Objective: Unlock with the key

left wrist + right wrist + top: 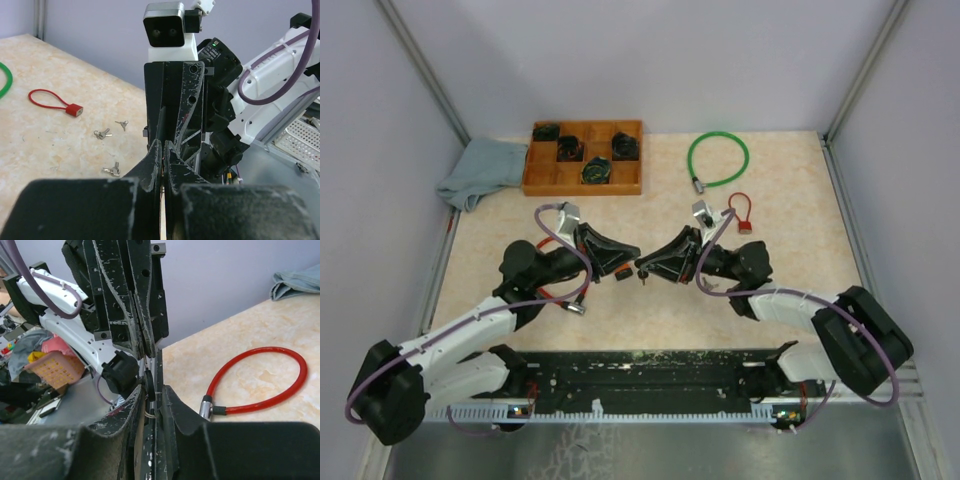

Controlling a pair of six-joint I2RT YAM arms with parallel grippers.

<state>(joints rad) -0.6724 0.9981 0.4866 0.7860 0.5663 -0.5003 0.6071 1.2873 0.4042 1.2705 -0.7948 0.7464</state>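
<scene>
Nearest the bases, the red cable lock (552,294) lies beside the left arm. Just beyond, the grippers meet tip to tip at table centre. The left gripper (163,150) is pressed fully together, and it probably holds something thin. The right gripper (152,392) stands narrow around what looks like the key (149,385), though for what purpose cannot be told. The red padlock (744,226) lies at 1 o'clock, just past the right wrist. Farther off, the green cable lock (717,158) at 1 o'clock and the wooden tray (583,187) at 11 o'clock sit near the back edge, well apart from both arms.

Pale lavender walls (620,60) on three sides — beige marbled tabletop (790,200), grey metal corner posts (420,60).
</scene>
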